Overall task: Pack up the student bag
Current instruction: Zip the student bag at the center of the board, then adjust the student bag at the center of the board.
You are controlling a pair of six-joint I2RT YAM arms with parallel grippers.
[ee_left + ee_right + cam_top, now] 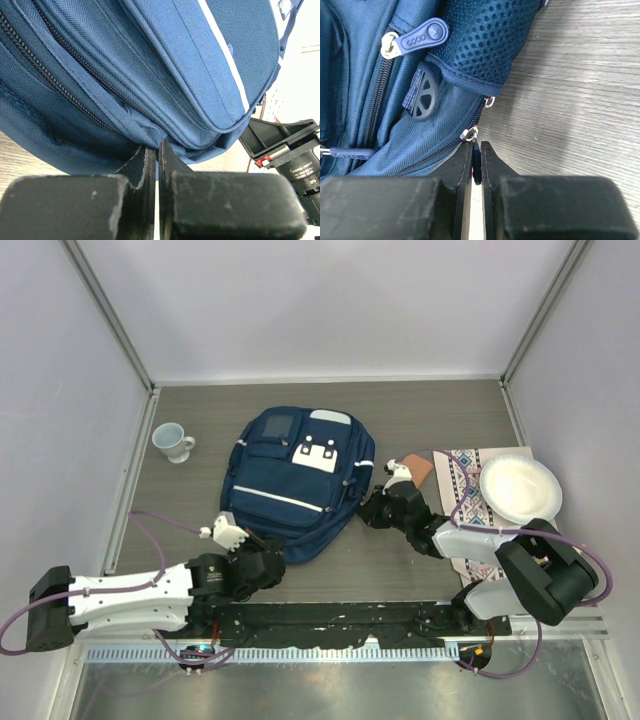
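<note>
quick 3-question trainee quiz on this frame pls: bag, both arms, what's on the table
1. In the top view, what stands to the left of the student bag?
A) a white mug
B) a stapler
C) a water bottle

2. True or false: the left gripper has its jaws wide open.

3. Fill in: the right gripper, at the bag's right side, has its jaws pinched on the bag's ___.

Key
1. A.
2. False: the jaws are shut, tips against the bag's lower edge.
3. zipper pull
</note>
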